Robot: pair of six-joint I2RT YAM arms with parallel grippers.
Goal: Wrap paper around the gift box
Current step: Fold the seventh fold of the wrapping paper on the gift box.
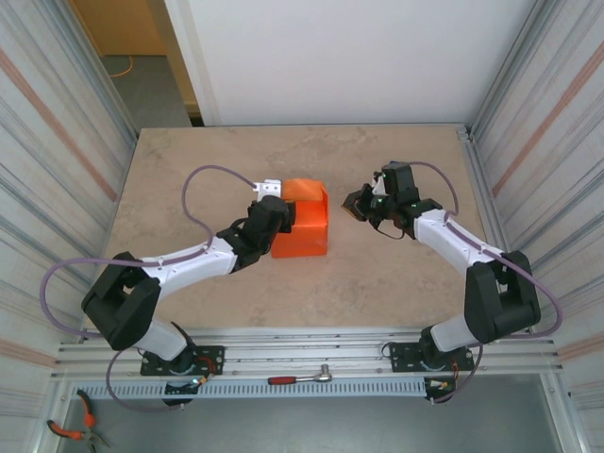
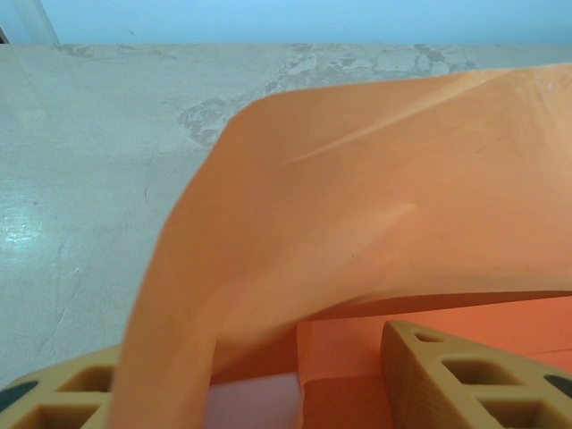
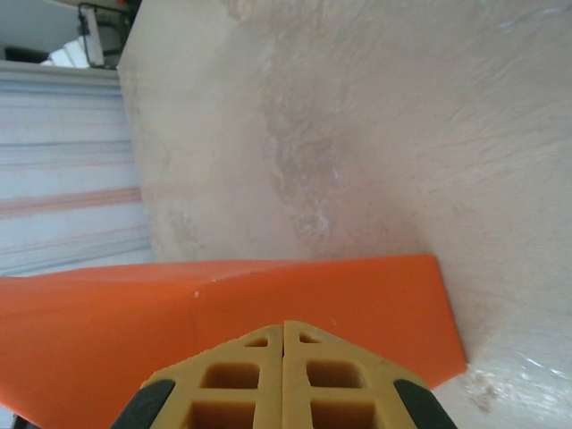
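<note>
The orange paper (image 1: 304,226) sits mid-table as a folded bundle with one flap standing up at its far end. The gift box is hidden inside it. My left gripper (image 1: 274,208) is at the bundle's left side. In the left wrist view its fingers (image 2: 474,375) stand apart; the paper (image 2: 357,206) drapes over the left one, and folded orange layers and a pale patch (image 2: 255,402) lie between them. My right gripper (image 1: 359,204) hovers just right of the bundle, apart from it. Its tips (image 3: 284,323) are pressed together with nothing between them, and the paper (image 3: 313,286) lies beyond.
The beige marbled table (image 1: 189,170) is walled by corrugated panels on both sides and a white wall behind. A red-handled ratchet (image 1: 300,378) lies on the front rail and pliers (image 1: 75,427) lie at the bottom left. Bare tabletop (image 3: 357,134) stretches beyond the paper.
</note>
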